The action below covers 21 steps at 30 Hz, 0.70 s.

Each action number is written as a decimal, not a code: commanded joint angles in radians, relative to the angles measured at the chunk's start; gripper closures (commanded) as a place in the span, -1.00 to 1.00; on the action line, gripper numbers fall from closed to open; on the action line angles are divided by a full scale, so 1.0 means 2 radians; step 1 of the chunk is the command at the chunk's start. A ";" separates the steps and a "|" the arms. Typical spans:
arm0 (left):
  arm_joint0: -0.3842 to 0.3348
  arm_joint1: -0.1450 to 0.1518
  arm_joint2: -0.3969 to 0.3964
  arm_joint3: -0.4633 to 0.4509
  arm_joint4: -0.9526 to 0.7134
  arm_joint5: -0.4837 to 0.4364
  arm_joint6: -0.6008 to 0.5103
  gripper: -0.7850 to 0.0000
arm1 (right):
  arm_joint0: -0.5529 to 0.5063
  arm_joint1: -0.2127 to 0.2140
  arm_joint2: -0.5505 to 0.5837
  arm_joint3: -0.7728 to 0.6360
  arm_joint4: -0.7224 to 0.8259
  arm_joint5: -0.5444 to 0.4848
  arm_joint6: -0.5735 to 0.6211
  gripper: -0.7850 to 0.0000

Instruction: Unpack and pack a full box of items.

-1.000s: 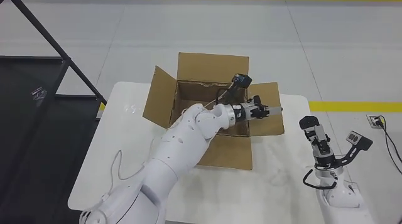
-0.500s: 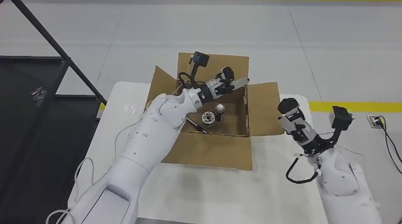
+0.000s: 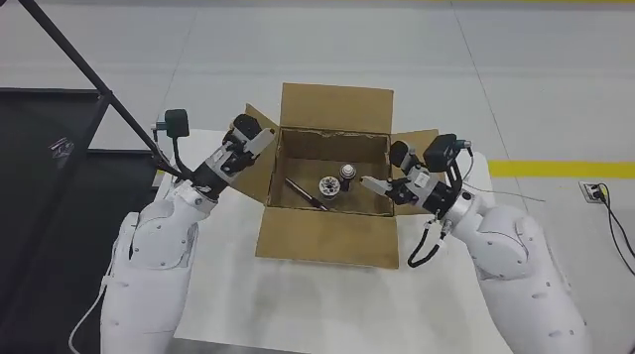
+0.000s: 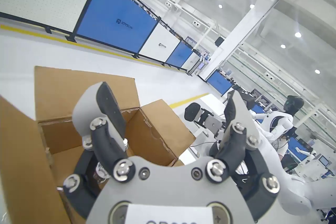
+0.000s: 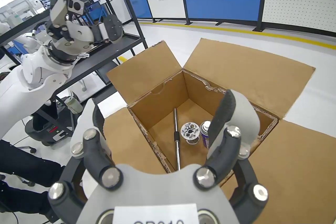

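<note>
An open cardboard box [image 3: 335,106] stands mid-table with its flaps spread. On its floor lie a metal rod [image 3: 301,193], a round metal part [image 3: 328,187] and a small spray can [image 3: 347,173]; the right wrist view shows the rod [image 5: 176,135], the part [image 5: 191,130] and the can [image 5: 205,130] too. My left gripper [image 3: 256,139] hangs open and empty over the box's left flap, its fingers [image 4: 110,107] spread wide. Above the box's right rim, my right gripper [image 3: 375,184] is open and empty, with the box's inside showing between its fingers [image 5: 225,114].
The white table [image 3: 208,255] carries the box. A black metal shelf rack [image 3: 60,86] stands off the table's left side, close behind the left arm [image 5: 65,43]. Bare tabletop lies in front of the box and to its left.
The left arm swung from over the box's right side across to the left flap. The right arm came in from the table's right edge to the box's right rim.
</note>
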 commanded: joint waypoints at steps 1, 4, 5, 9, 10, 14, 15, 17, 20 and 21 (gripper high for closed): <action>-0.003 0.000 0.002 0.004 0.001 0.000 0.001 -1.00 | 0.000 0.000 0.000 0.000 0.000 0.000 0.000 -1.00; -0.003 0.000 0.002 0.004 0.001 0.000 0.001 -1.00 | 0.000 0.000 0.000 0.000 0.000 0.000 0.000 -1.00; -0.003 0.000 0.002 0.004 0.001 0.000 0.001 -1.00 | 0.000 0.000 0.000 0.000 0.000 0.000 0.000 -1.00; -0.003 0.000 0.002 0.004 0.001 0.000 0.001 -1.00 | 0.001 0.000 -0.004 -0.003 -0.015 0.009 0.006 -1.00; -0.003 0.000 0.002 0.004 0.001 0.000 0.001 -1.00 | 0.007 -0.001 -0.017 -0.009 -0.042 0.030 0.019 -1.00; 0.009 0.000 0.003 0.000 0.010 0.022 0.022 -1.00 | 0.050 -0.010 -0.089 -0.003 -0.128 0.108 0.073 -1.00; 0.013 0.001 0.002 0.001 0.006 0.026 0.024 -1.00 | 0.065 -0.013 -0.108 0.008 -0.140 0.119 0.087 -1.00; 0.022 0.003 -0.003 0.004 -0.004 0.029 0.021 -1.00 | 0.097 -0.020 -0.143 0.035 -0.171 0.153 0.115 -1.00; 0.037 0.006 -0.015 0.007 -0.016 0.027 0.016 -1.00 | 0.144 -0.034 -0.196 0.089 -0.202 0.202 0.150 -1.00; 0.043 0.007 -0.019 0.008 -0.022 0.025 0.014 -1.00 | 0.159 -0.040 -0.211 0.109 -0.200 0.212 0.159 -1.00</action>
